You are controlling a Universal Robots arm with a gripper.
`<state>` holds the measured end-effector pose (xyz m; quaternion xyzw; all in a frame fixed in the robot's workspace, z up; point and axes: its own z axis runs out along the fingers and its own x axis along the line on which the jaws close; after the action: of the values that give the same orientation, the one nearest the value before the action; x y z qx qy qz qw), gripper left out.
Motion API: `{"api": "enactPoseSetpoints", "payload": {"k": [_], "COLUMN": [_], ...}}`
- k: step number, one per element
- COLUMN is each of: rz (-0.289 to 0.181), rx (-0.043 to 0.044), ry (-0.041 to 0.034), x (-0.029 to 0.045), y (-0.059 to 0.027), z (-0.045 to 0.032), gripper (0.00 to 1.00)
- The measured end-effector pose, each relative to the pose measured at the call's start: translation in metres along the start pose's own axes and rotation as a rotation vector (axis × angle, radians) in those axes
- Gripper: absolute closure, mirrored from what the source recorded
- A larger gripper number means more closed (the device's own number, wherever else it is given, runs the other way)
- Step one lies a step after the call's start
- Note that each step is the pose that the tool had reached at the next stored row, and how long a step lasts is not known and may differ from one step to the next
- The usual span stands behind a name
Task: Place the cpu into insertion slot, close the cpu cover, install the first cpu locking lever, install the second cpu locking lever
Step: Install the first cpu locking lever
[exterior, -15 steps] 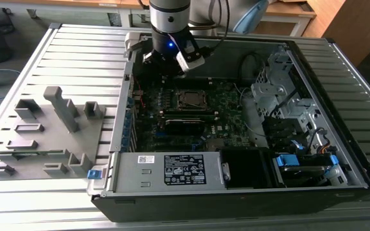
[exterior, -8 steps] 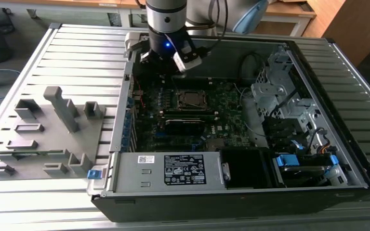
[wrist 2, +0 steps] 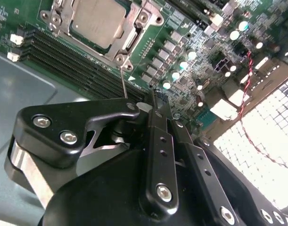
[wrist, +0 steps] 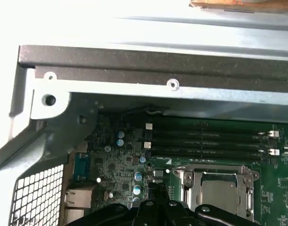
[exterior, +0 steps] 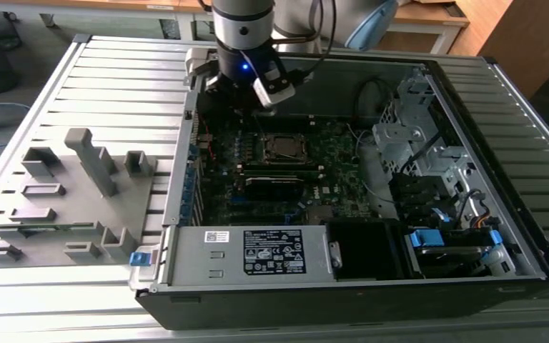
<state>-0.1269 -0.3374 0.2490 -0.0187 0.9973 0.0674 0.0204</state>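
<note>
The cpu point(wrist 2: 95, 20) sits in the insertion slot on the green motherboard, its dull silver top showing through the window of the cpu cover point(wrist 2: 134, 35), which lies down over it. In the exterior view the cpu point(exterior: 279, 148) is mid-board, and my gripper point(exterior: 255, 96) hangs beyond it near the case's far wall. In the first wrist view the cpu point(wrist: 220, 195) sits in its cover point(wrist: 184, 176). My gripper point(wrist 2: 154, 96) has its black fingers together, with nothing seen between them. A thin metal lever rod point(wrist 2: 123, 80) reaches from the socket corner toward the gripper.
Black memory slots point(wrist: 205, 139) run beside the socket. The case wall point(wrist: 134, 61) and a perforated rear panel point(wrist: 35, 197) stand close by. A red-black cable point(wrist 2: 250, 94) crosses the board. Drive cages point(exterior: 417, 143) and a power supply point(exterior: 255, 254) fill the case; a grey fixture tray point(exterior: 65, 200) lies at the exterior view's left.
</note>
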Motion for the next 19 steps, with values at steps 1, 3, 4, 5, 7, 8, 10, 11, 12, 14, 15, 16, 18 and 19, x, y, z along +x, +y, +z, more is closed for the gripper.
{"api": "enactPoseSetpoints", "payload": {"k": [1, 3, 4, 5, 7, 8, 10, 11, 12, 14, 15, 16, 18, 19], "rz": [0.000, 0.000, 0.000, 0.000, 0.000, 0.001, 0.001, 0.001, 0.001, 0.001, 0.001, 0.001, 0.001, 0.001], "rx": [-0.0034, -0.0099, -0.0125, -0.0139, -0.0170, -0.0186, -0.0202, -0.0214, -0.0222, -0.0238, -0.0245, -0.0250, -0.0259, -0.0263], "ry": [-0.0004, -0.0012, -0.0014, -0.0014, -0.0016, -0.0017, -0.0018, -0.0019, -0.0019, -0.0018, -0.0019, -0.0020, -0.0019, -0.0020], "x": [0.0005, 0.0014, 0.0017, 0.0018, 0.0021, 0.0022, 0.0023, 0.0023, 0.0022, 0.0022, 0.0022, 0.0022, 0.0022, 0.0021], "y": [0.0000, 0.0001, 0.0000, 0.0001, 0.0001, 0.0001, 0.0002, 0.0002, 0.0004, 0.0009, 0.0013, 0.0018, 0.0029, 0.0034], "z": [0.0000, 0.0000, -0.0001, -0.0001, -0.0001, -0.0001, -0.0001, 0.0000, 0.0000, 0.0001, 0.0002, 0.0003, 0.0004, 0.0006], "gripper": [0.89, 0.89, 0.89, 0.89, 0.89, 0.89, 0.89, 0.89, 0.89, 0.89, 0.89, 0.89, 0.89, 0.89]}}
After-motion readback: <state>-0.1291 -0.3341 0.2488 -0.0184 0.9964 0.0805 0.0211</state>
